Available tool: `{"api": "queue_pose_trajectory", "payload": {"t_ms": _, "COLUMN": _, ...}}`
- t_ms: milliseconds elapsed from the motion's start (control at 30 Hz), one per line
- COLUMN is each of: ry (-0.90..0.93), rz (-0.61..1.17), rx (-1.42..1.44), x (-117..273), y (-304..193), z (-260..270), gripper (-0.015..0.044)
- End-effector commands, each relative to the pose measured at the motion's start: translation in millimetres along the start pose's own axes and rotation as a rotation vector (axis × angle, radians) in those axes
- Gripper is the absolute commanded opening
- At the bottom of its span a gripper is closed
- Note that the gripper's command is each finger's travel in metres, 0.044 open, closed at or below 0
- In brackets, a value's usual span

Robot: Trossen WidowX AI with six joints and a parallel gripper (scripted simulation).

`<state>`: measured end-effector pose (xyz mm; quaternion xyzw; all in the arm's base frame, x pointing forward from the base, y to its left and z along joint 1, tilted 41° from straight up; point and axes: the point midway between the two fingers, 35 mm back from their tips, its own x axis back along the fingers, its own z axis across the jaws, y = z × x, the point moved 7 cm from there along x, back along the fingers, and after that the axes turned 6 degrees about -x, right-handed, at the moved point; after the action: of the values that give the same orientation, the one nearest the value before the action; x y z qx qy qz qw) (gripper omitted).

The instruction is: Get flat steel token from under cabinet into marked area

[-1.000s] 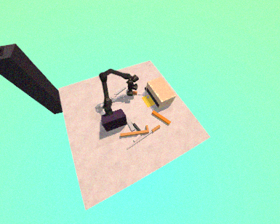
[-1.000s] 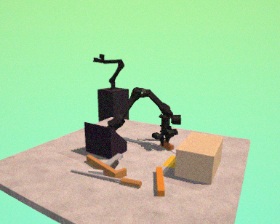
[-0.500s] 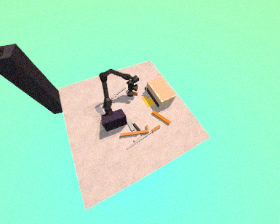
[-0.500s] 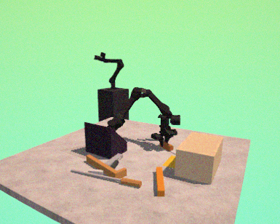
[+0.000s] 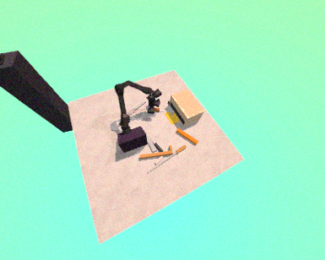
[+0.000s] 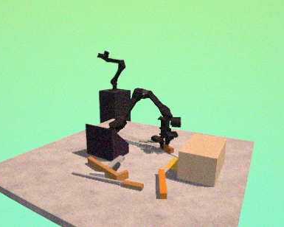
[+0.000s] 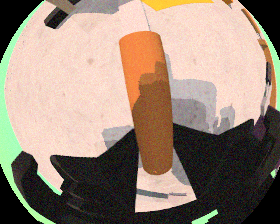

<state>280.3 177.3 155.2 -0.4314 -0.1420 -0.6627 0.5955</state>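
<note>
Claw point(image 5: 151, 111) point(image 6: 165, 146) point(image 7: 152, 129) clamped on an orange handle point(image 5: 157, 110) point(image 6: 168, 149) point(image 7: 147, 95), its thin rod pointing ahead toward the cabinet point(image 5: 186, 105) point(image 6: 201, 155), probably to reach beneath. I can't see the token; presumably it lies under there, ahead of the claw.

Looking from the top, you've got a plain orange bar point(image 5: 187, 136) point(image 6: 162, 184) lying toward the desk's right-hand edge, an orange hooked piece point(image 5: 155, 155) point(image 6: 105, 169) farther in from the lower edge, and an orange-handled rod point(image 5: 181, 149) point(image 6: 133, 185) between that piece and the edge; a tall dark pillar point(image 5: 31, 89) point(image 6: 114, 105) rises by your upper-left corner.
</note>
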Motion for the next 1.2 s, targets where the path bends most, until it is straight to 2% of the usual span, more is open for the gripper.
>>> {"api": "queue_pose_trajectory", "payload": {"t_ms": 0, "ry": -0.009, "rz": -0.003, "rx": -0.005, "x": -1, "y": 1, "z": -8, "gripper": 0.0}}
{"api": "queue_pose_trajectory", "payload": {"t_ms": 1167, "ry": -0.009, "rz": -0.002, "rx": -0.006, "x": -1, "y": -30, "z": -12, "gripper": 0.0}}
